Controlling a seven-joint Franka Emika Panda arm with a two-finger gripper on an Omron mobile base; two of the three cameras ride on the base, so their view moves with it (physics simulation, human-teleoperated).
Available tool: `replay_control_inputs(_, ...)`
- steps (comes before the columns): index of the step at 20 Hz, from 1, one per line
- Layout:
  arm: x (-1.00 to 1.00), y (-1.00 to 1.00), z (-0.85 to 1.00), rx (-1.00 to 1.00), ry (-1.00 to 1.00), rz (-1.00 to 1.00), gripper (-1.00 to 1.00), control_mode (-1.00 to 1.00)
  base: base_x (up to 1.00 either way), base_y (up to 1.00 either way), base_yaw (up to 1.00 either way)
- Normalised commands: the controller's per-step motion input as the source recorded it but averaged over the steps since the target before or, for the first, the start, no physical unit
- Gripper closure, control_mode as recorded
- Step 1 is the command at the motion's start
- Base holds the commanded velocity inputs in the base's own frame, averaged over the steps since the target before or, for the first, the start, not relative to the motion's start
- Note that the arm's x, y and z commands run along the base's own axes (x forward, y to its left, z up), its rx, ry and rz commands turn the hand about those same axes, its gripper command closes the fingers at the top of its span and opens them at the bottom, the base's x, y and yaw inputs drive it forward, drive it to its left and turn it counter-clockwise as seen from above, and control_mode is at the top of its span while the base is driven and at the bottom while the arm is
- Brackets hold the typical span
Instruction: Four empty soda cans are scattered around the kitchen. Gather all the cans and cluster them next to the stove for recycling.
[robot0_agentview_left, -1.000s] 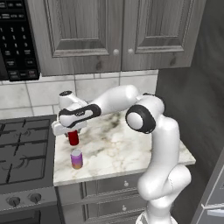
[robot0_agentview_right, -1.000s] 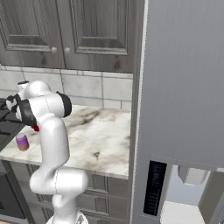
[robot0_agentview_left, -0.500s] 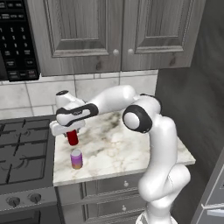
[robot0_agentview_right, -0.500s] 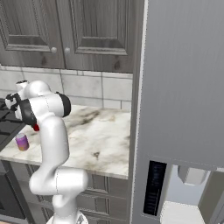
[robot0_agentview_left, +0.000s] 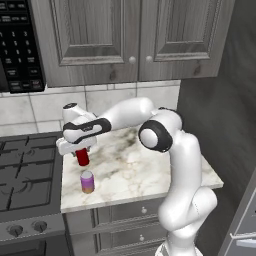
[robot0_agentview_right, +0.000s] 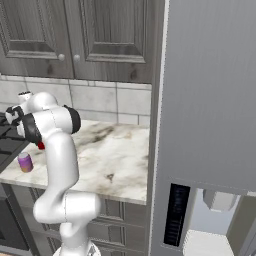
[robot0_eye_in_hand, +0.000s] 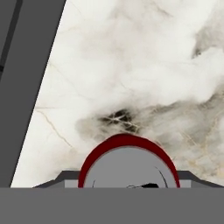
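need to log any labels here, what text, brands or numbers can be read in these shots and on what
No text can be read.
Microwave keypad: rows of small white marks, too blurred to read.
Red soda can under the gripper: no lettering visible.
Purple soda can with the orange band: no lettering visible.
Stove knobs: no markings visible.

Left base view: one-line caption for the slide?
Gripper over a red can on the marble counter beside the stove, purple can nearby.
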Motion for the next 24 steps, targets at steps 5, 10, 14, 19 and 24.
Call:
replay_control_inputs(5, 0.0, -0.03, -0.28, 0.0, -0.05, 0.0, -1.0, -1.0, 0.0, 0.0, 0.0)
replay_control_inputs(10, -0.12, -0.08, -0.17, 0.0, -0.12, 0.0, -1.0, -1.0, 0.0, 0.0, 0.0)
replay_control_inputs(14, -0.19, -0.13, 0.03, 0.0, -0.1, 0.0, -1.0, -1.0, 0.0, 0.0, 0.0)
replay_control_inputs(19, -0.18, -0.27, 0.19, 0.06, -0.01, 0.0, -1.0, -1.0, 0.0, 0.0, 0.0)
replay_control_inputs(24, -0.06, -0.3, 0.25, 0.06, 0.0, 0.0, -1.0, -1.0, 0.0, 0.0, 0.0)
